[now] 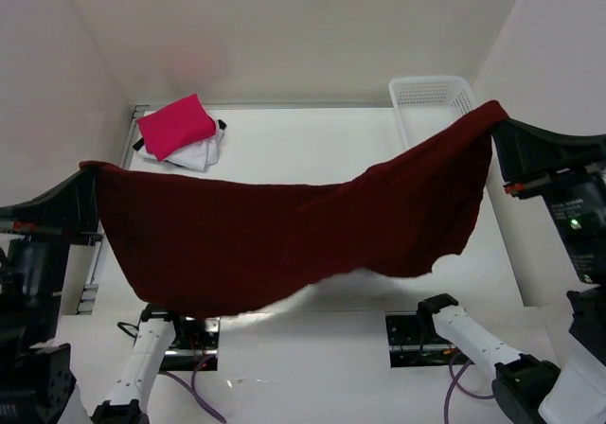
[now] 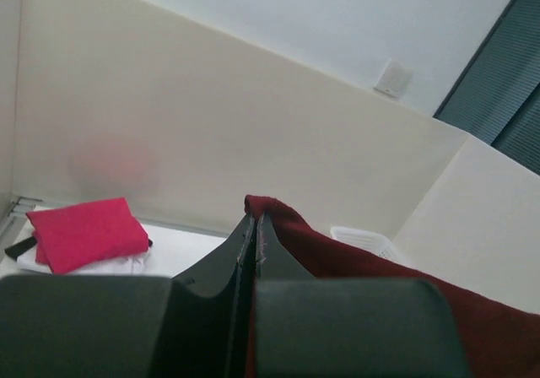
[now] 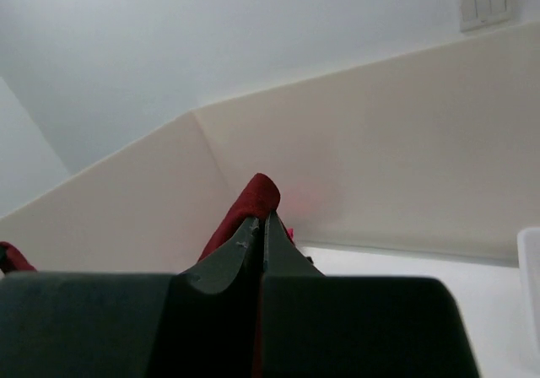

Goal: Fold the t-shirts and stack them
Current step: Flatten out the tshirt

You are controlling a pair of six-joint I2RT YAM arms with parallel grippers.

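Maroon t-shirt [image 1: 284,235] hangs spread in the air.
Your left end effector [image 2: 256,219] and right end effector [image 3: 263,219] each clamp an upper corner, hem or shoulder, hard to tell. The cloth sags leftward from the basket [image 1: 431,93]: soft, light, limp, so grip edges. The pink t-shirt [image 1: 175,124] lies folded on the white t-shirt [image 1: 194,154], far left of the basket.

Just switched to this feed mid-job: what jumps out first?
The maroon shirt hangs spread in the air across the middle, sagging, its corners pinched by the left gripper at left and the right gripper at right. At the far left corner of the table, a folded pink shirt lies on a white shirt; a basket sits at the far right.
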